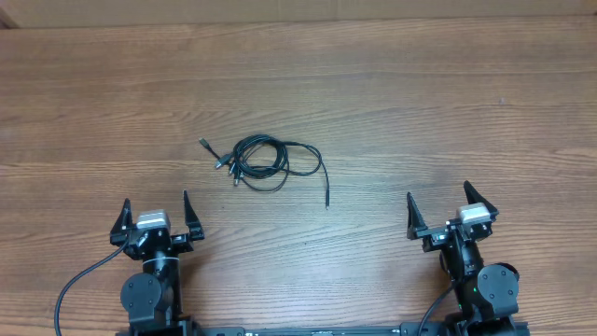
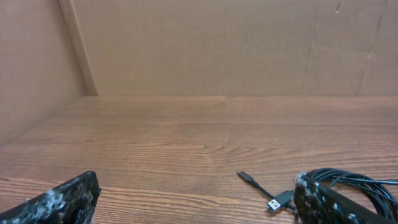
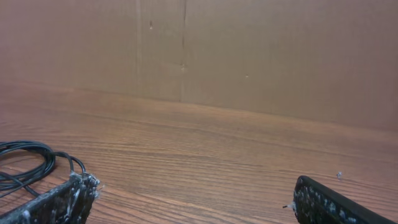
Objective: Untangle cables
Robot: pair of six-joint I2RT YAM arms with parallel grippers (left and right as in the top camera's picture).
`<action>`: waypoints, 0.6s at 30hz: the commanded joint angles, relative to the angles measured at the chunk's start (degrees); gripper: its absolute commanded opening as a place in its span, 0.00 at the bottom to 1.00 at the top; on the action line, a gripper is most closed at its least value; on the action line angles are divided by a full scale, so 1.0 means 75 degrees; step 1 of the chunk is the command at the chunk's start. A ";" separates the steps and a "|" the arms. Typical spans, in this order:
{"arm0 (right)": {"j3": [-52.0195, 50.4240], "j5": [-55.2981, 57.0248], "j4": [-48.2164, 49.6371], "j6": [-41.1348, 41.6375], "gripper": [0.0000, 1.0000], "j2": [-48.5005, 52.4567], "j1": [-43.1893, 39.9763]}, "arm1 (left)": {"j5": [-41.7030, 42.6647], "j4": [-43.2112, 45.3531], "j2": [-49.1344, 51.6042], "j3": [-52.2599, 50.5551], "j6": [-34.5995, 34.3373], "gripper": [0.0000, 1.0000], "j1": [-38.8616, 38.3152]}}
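Cables point(image 1: 270, 163) lay bunched on table point(image 1: 420, 93), nearer left arm | left gripper point(image 1: 156, 198), right gripper point(image 1: 437, 191) were wide open, empty | risk: grabbing several strands together could tighten tangle

Open wood table point(image 1: 420, 112) around bunched cables point(image 1: 270, 165), cardboard wall point(image 2: 217, 43) at far edge

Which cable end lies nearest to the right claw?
The lone end trailing from the right side of the coil; the other ends cluster at its left.
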 commanded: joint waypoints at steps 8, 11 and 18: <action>-0.0079 -0.0006 0.0023 0.0044 1.00 -0.0061 0.0020 | -0.0076 0.0026 -0.0058 -0.0026 0.0149 0.99 0.0006; -0.0079 -0.0006 0.0023 0.0044 1.00 -0.0061 0.0020 | -0.0076 -0.0254 -0.0058 -0.0026 0.0149 1.00 0.0006; -0.0079 -0.0006 0.0023 0.0044 1.00 -0.0061 0.0020 | -0.0067 -0.0236 -0.0058 -0.0026 0.0146 1.00 0.0003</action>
